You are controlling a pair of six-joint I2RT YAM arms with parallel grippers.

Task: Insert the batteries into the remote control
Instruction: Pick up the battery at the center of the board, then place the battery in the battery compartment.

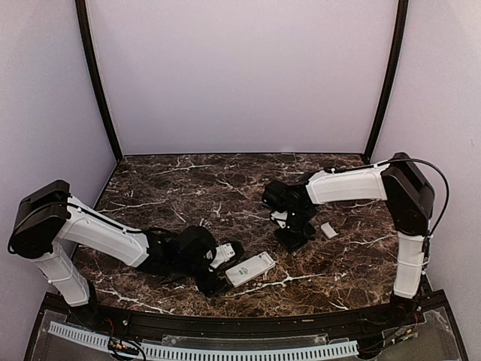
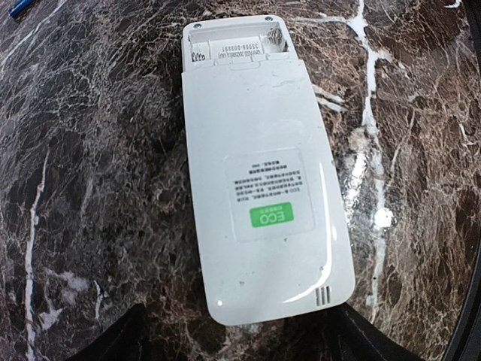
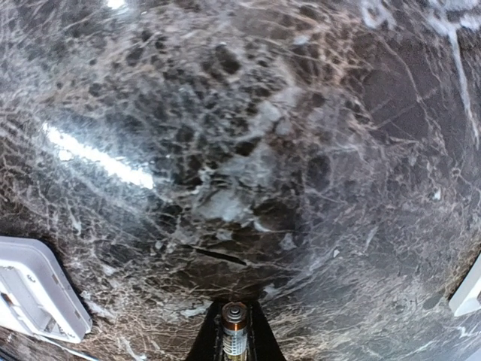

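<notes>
- I am counting one remote (image 1: 250,268), lying back up on the table (image 1: 188,180) near the front edge, just off the left gripper (image 1: 222,268).
- I am counting two batteries. One battery (image 3: 234,331) is pinched in the right gripper (image 1: 294,238). A blue battery (image 2: 19,7) is lying at the corner of the left wrist view.
- I am counting one small white cover (image 1: 328,230), flat on the table to the right of the right gripper and well apart from the remote.
- The left gripper is standing wide, its fingers (image 2: 124,338) flanking the remote's near end. I am seeing only their tips and cannot tell whether they are touching it.
- The blue battery is being cut off by the frame, with only one end showing.
- In the right wrist view a white ribbed corner (image 3: 34,293) is being cropped at the lower left. I cannot tell for sure what it is.
- The held battery is showing mostly end-on, with most of its body hidden between the fingers.
- From above, the remote's long axis is running on a shallow diagonal from lower left to upper right. Its open battery bay is pointing away from the left gripper, toward the right arm's side.
- The held battery's long axis is running along the fingers, capped end outward.
</notes>
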